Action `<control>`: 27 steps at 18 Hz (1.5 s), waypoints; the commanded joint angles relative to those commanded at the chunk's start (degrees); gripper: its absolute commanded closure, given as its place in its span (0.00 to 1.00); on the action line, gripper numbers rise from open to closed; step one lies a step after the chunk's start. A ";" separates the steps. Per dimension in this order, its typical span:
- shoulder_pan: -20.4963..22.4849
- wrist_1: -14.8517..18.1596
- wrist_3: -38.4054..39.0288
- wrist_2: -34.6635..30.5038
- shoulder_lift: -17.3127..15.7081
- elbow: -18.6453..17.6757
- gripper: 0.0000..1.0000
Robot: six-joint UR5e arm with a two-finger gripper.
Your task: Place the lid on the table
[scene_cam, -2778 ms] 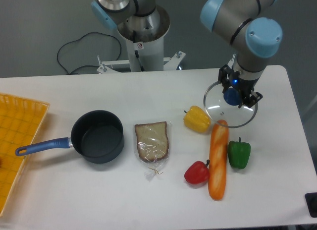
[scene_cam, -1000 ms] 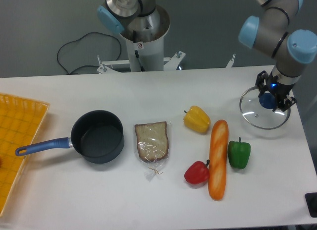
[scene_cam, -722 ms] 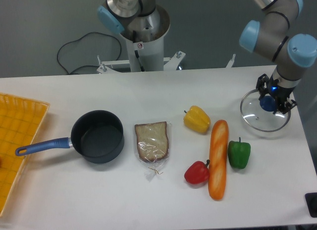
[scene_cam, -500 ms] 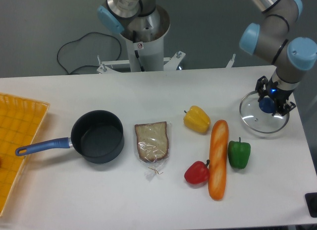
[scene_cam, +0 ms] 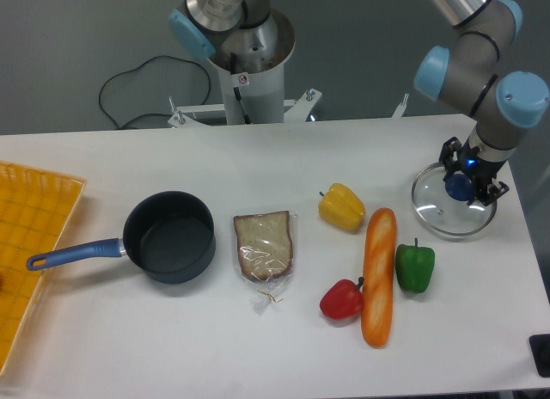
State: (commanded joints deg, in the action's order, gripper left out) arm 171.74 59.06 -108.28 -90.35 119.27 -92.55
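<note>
Tool (scene_cam: pixel 464 177) gripped the lid (scene_cam: pixel 453 202) by its blue knob, low over the bench (scene_cam: pixel 258 150), near the green pepper (scene_cam: pixel 415 266).

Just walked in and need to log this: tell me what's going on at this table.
The arm's tool is at the blue knob of the glass lid, which sits low over the right end of the white table, right of the baguette and peppers. Whether the lid already rests on the surface can't be told. The open saucepan sits far left.
</note>
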 joint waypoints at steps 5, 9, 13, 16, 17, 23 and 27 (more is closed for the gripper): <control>0.00 0.00 0.00 0.00 0.26 -0.09 0.53; 0.09 -0.09 0.00 -0.09 0.44 -0.09 0.53; 0.09 -0.09 0.00 -0.09 0.53 -0.09 0.53; 0.09 -0.09 0.00 -0.09 0.62 -0.09 0.53; 0.09 -0.09 0.00 -0.09 0.62 -0.09 0.53; 0.09 -0.18 0.00 -0.09 0.79 -0.18 0.53; 0.09 -0.35 0.00 -0.09 0.88 -0.26 0.53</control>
State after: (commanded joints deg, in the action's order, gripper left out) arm 171.83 58.71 -108.28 -90.44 120.15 -92.81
